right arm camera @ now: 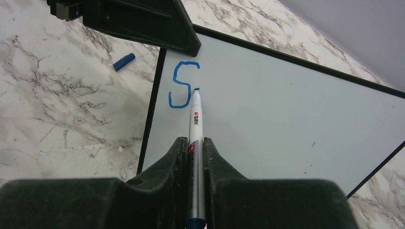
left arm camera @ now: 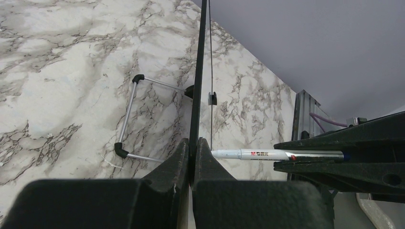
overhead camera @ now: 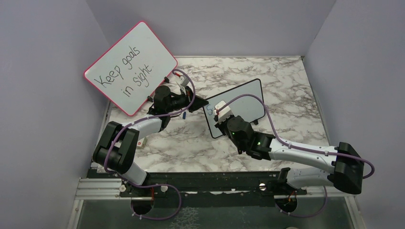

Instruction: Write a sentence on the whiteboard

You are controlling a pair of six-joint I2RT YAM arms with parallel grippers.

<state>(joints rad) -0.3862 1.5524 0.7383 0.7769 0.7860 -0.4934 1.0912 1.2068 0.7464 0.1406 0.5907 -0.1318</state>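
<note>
Black-framed whiteboard [right arm camera: 286,105] stands propped, seemingly near upright; sentence [right arm camera: 183,86] is only a blue "S".

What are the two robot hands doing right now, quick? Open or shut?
Left gripper: closed, pinching the edge of the whiteboard.
Right gripper: closed, holding the blue marker.

My table [overhead camera: 286,81] is grey-veined white marble. The whiteboard [overhead camera: 244,110] stands on it, propped on a wire stand [left arm camera: 126,119], and a blue pen cap [right arm camera: 123,62] lies near its left edge
</note>
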